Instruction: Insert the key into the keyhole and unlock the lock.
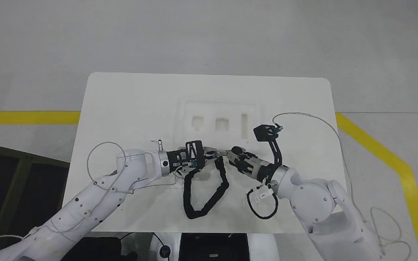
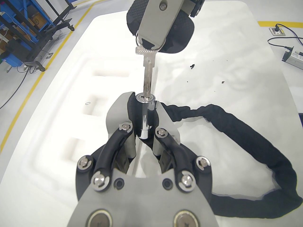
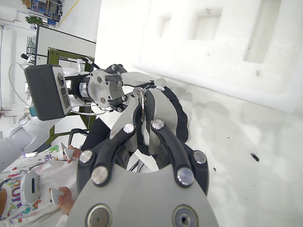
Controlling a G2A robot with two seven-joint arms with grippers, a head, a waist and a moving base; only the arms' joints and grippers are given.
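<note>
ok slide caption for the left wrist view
Left gripper clamps the chrome lock cylinder of a black sleeved chain; right gripper holds the silver key at its keyhole.

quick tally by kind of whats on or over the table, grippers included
grippers: 2, the left gripper and the right gripper
key: 1
chain lock: 1
foam tray: 1
total: 5

There is one key (image 2: 148,76), one lock (image 2: 236,128), two grippers (left gripper (image 2: 143,106), right gripper (image 3: 143,105)), one table (image 1: 130,98), and one foam tray (image 1: 196,107) with seemingly three recesses (image 1: 223,123).
</note>
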